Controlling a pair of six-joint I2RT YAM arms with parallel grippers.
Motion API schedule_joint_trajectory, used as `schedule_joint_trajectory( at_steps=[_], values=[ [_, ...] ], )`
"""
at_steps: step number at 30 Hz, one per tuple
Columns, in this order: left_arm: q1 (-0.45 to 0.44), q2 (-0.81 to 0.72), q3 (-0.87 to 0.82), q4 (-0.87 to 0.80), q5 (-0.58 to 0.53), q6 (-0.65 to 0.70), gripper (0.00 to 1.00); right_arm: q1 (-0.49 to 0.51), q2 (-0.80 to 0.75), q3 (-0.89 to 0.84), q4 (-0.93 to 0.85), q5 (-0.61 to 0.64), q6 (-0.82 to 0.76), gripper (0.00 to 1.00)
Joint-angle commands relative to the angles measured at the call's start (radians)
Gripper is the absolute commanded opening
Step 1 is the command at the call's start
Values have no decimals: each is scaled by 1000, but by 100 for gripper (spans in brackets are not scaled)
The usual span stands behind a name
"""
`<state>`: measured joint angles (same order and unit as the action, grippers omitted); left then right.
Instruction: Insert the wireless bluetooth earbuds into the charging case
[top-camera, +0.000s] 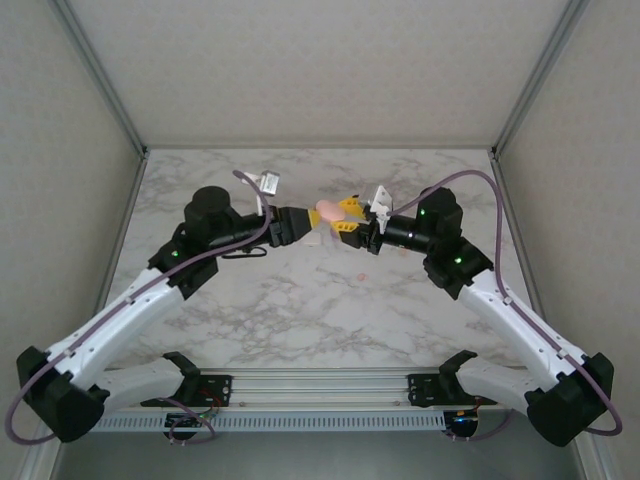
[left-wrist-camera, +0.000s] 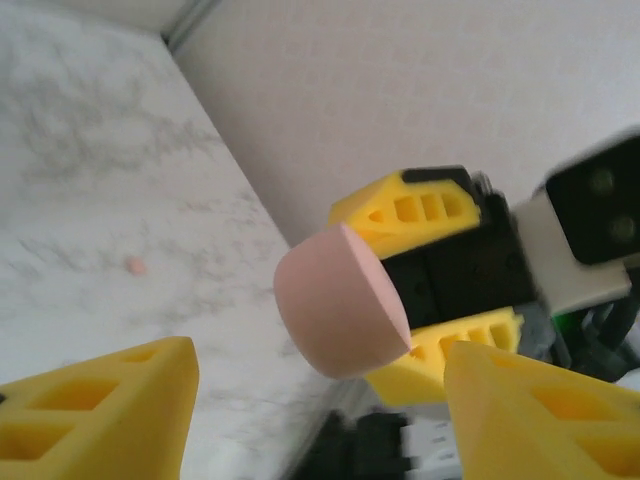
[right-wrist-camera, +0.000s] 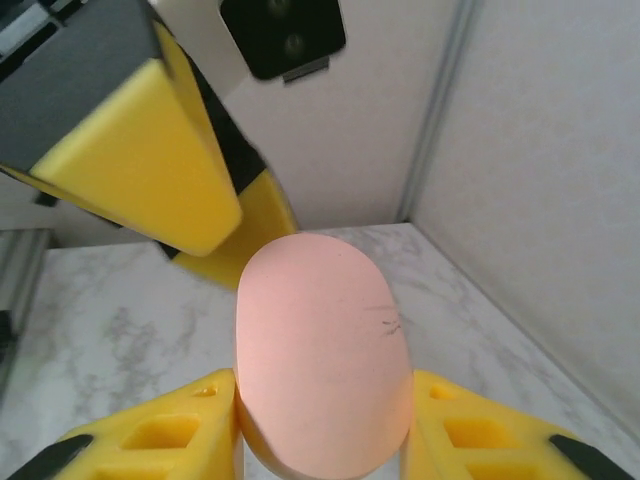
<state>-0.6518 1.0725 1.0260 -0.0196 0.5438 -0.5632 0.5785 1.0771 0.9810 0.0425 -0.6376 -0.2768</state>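
Note:
The peach-pink, pebble-shaped charging case (top-camera: 327, 211) (right-wrist-camera: 320, 350) hangs above the middle of the table, and my right gripper (top-camera: 342, 218) (right-wrist-camera: 325, 405) is shut on its lower end with a yellow finger on each side. My left gripper (top-camera: 303, 222) (left-wrist-camera: 320, 420) faces it from the left, open. Its fingertips (left-wrist-camera: 110, 405) stand wide apart just short of the case (left-wrist-camera: 335, 300) and do not touch it. Two tiny peach-pink earbuds lie loose on the marble in front of the grippers.
The marble table (top-camera: 300, 310) is fenced by grey walls and metal posts (top-camera: 515, 110) at the back corners. A black cable loop (top-camera: 250, 252) lies by the left arm. A rail (top-camera: 320, 385) runs along the near edge.

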Motion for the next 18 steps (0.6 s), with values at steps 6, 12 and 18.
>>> schedule_joint_trajectory(
  at_steps=[6,12,18],
  values=[
    [13,-148,-55,-110,70,779,63,-15,31,101,-127,-227,9,36],
    [18,-53,-1,-168,191,862,60,-15,50,130,-126,-266,10,37],
    [20,-22,-14,-22,193,783,60,-14,69,140,-122,-289,7,37]
  ],
)
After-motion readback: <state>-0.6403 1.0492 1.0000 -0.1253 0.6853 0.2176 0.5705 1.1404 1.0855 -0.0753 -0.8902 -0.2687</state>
